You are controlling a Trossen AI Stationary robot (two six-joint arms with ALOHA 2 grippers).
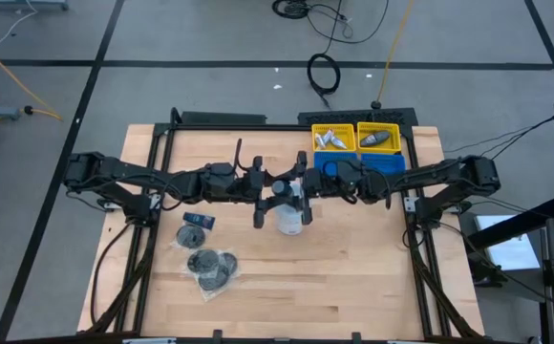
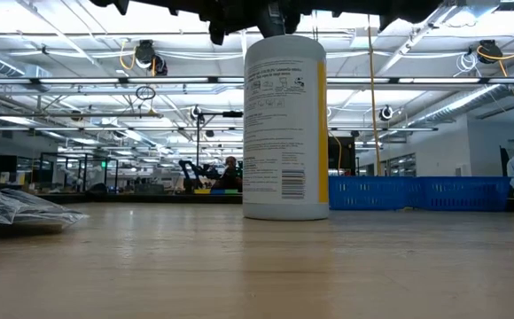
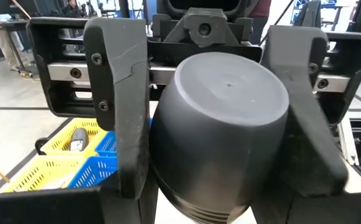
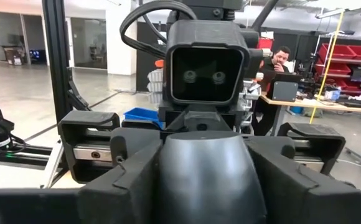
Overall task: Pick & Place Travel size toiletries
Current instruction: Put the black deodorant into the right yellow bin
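A tall white tub [image 2: 284,124] stands upright on its base in the middle of the table [image 1: 353,277], with a dark grey bottle held in the air above it. My left gripper [image 1: 277,191] reaches the bottle level from the table's left and is shut on it. My right gripper [image 1: 303,189] holds the same bottle from the table's right. Clear-wrapped dark discs [image 1: 210,268] and a small dark item [image 1: 198,220] lie on the table left of the tub. No gripper is near them. My left gripper pinches the bottle between its two fingers [image 3: 118,112], one on each side of the bottle. The fingers come in level from the table's left. The tub stays upright with its base on the table.
Two yellow bins [image 1: 334,139] [image 1: 378,139] at the far edge hold small toiletries, with a blue bin [image 1: 377,162] just in front of them under the right arm. A black frame [image 1: 420,248] borders the table on both sides. Bare wood lies near the front edge.
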